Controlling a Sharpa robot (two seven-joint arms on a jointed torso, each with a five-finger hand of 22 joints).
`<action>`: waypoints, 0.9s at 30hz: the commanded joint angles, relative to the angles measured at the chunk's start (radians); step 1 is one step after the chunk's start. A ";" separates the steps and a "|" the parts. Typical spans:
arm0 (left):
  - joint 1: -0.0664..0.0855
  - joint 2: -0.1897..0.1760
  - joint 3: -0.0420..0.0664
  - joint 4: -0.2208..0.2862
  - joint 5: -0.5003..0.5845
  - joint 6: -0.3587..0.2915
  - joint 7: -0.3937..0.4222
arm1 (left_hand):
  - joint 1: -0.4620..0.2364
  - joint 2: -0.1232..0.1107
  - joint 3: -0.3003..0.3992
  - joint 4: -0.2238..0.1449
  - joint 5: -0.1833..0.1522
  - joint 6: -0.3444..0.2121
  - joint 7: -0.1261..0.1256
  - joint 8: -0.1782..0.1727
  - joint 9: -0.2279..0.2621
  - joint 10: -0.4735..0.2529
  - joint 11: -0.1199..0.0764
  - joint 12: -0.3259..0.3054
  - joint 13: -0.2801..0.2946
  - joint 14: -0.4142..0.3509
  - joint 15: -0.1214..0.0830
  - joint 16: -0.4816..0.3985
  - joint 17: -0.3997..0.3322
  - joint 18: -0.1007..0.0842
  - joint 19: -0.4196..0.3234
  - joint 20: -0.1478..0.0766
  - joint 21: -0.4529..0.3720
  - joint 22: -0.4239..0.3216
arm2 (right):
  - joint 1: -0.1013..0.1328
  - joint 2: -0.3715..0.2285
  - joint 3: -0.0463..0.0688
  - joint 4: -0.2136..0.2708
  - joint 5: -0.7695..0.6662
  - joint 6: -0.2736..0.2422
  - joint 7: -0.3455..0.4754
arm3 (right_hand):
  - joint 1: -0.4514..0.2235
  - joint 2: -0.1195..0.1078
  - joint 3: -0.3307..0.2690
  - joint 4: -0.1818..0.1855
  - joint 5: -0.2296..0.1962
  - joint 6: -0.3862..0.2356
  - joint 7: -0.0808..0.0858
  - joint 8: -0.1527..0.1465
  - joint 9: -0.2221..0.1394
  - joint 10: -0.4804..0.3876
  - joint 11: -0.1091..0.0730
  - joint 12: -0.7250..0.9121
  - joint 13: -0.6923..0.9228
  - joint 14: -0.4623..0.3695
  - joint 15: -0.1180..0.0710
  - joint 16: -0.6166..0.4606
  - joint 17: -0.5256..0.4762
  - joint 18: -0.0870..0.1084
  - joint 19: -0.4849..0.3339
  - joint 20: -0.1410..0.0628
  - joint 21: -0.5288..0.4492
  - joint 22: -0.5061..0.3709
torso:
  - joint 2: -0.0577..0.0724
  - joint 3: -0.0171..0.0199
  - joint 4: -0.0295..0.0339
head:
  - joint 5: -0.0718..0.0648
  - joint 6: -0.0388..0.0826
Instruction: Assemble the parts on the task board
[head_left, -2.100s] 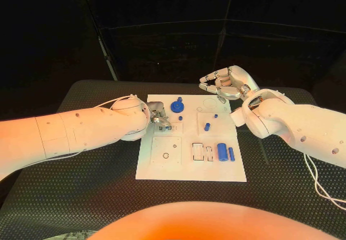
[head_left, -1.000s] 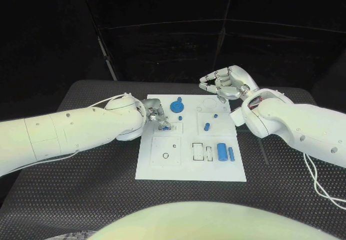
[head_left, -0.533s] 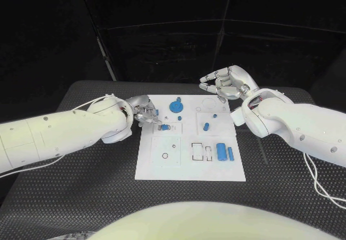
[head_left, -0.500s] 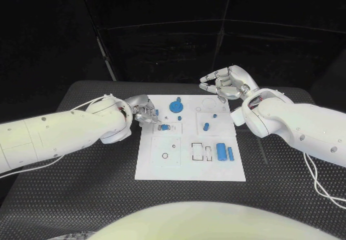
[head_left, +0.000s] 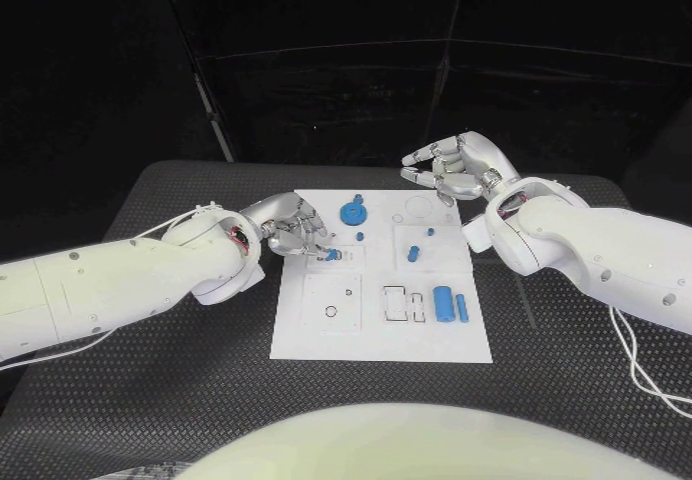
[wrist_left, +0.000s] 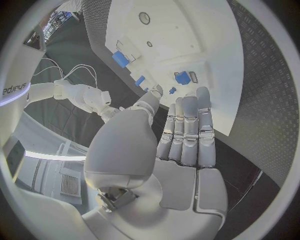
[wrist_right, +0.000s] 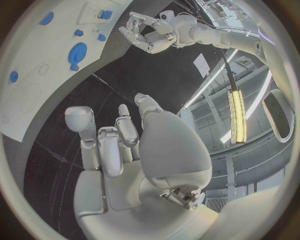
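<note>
Left hand (head_left: 293, 232) nearer, fingers close together, empty; small blue part (head_left: 330, 255) just beyond fingertips on task board (head_left: 378, 335).

Light falls from above onto the flat white task board (head_left: 382, 340) and the white arms, which show bright and slightly washed out against the black textured table (head_left: 173, 400) and a room that is nearly dark beyond its far edge. Both wrist views are round fisheye pictures (straight edges bow strongly toward the rim), and a long ceiling lamp (wrist_right: 237, 116) glares in the right one.
</note>
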 joint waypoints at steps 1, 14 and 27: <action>-0.013 0.004 0.001 -0.004 -0.140 -0.037 0.051 | 0.010 -0.005 -0.019 0.007 -0.001 -0.009 0.001 -0.010 -0.011 0.004 0.009 0.014 -0.006 0.040 0.002 0.054 0.048 0.012 0.016 0.003 -0.007 -0.007 | 0.002 -0.001 0.001 0.001 -0.005 0.009 0.001 | 0.010 -0.001 0.004 -0.004 -0.005 0.007 0.001 0.003 -0.001 0.004 0.000 0.003 0.000 0.081 -0.006 -0.006 0.163 0.013 0.002 -0.003 -0.006 -0.001 | 0.000 0.0008 -0.0008 | 0.001 0.000; -0.046 0.044 0.001 -0.057 -0.290 -0.036 -0.020 | 0.049 0.004 -0.101 0.062 0.000 0.024 -0.011 -0.019 -0.055 0.015 -0.005 0.156 0.019 0.195 -0.013 0.348 0.324 0.012 0.086 -0.010 0.027 0.016 | 0.002 -0.002 0.001 0.001 -0.006 0.008 -0.001 | 0.012 -0.001 0.004 -0.004 -0.005 0.007 0.001 0.004 -0.001 0.005 0.000 0.004 0.000 0.082 -0.006 -0.006 0.163 0.013 0.002 -0.003 -0.006 0.000 | 0.001 -0.0001 -0.0004 | -0.001 0.000; -0.049 0.088 0.002 -0.093 -0.297 0.003 -0.077 | 0.078 0.026 -0.118 0.083 0.001 0.067 -0.025 -0.017 -0.079 0.010 -0.021 0.253 0.048 0.262 -0.026 0.478 0.464 0.005 0.116 -0.023 0.113 0.094 | 0.002 0.001 0.001 0.001 -0.006 0.008 -0.002 | 0.012 -0.001 0.005 -0.005 -0.005 0.007 0.001 0.004 -0.001 0.005 0.000 0.004 0.001 0.082 -0.006 -0.006 0.163 0.013 0.002 -0.003 -0.005 0.001 | 0.002 0.0002 -0.0005 | 0.000 0.000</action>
